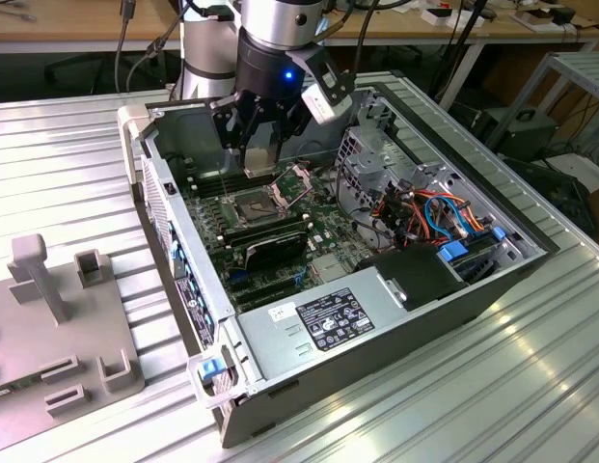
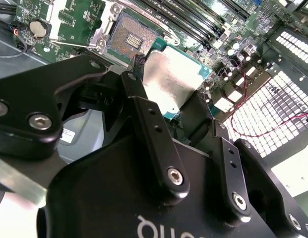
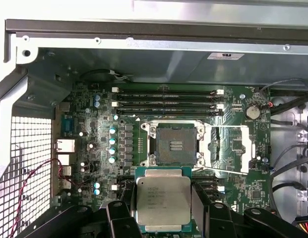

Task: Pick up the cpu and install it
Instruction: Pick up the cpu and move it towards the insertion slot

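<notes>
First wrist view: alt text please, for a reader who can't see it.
The pincer grips the cpu by its sides, close to the open, empty socket on the green motherboard, not yet seated. Black memory sticks lie past the socket, inside the metal case.

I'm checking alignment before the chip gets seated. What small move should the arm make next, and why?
Probably shift the cpu across the board until it sits squarely over the socket, without lowering yet. In the first wrist view the gripper holds the cpu offset from the open, empty socket, not over it.
</notes>
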Tool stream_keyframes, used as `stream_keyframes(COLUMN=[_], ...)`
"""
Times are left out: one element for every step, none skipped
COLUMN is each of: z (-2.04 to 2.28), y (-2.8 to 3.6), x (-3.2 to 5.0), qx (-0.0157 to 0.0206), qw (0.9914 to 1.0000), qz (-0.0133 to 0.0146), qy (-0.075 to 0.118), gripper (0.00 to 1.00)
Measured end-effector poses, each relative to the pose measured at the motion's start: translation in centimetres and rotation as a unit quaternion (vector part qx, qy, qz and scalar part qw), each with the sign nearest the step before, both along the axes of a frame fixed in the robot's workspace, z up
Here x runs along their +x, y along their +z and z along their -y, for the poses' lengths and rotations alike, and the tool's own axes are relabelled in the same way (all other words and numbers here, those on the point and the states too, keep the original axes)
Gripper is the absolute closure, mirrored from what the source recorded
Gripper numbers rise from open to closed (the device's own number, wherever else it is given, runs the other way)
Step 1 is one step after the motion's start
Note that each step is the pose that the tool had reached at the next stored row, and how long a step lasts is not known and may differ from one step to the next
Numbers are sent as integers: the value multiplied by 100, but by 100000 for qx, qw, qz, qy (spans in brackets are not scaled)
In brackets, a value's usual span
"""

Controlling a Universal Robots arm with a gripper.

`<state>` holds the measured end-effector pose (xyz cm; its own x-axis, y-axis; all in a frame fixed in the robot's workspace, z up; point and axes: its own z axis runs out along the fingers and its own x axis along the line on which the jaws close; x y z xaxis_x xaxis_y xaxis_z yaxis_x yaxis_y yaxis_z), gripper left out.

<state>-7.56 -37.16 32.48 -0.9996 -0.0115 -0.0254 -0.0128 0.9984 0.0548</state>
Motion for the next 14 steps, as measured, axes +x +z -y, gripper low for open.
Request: stream_keyframes(z=[0,0,0,0,-1,-1,-1,-1,-1,-1,-1,-1,-3,-4], y=[0,0,0,0,0,0,0,0,-2,-3,-6,-14,-24,-31], x=[0,0,0,0,0,0,0,0,3,10,34,60,98,123], qx=[4,2,1,1,3,3,3,4,6,4,3,6,-5,-3], qw=[100000,100000,100000,100000,100000,100000,100000,100000,100000,100000,100000,100000,100000,100000], qz=[2,2,1,1,1,1,1,2,3,0,1,6,-10,-13], qy=[4,1,3,1,1,2,1,3,-8,1,3,1,-6,-3], gripper=[45,45,45,45,45,45,45,45,45,45,45,45,45,45])
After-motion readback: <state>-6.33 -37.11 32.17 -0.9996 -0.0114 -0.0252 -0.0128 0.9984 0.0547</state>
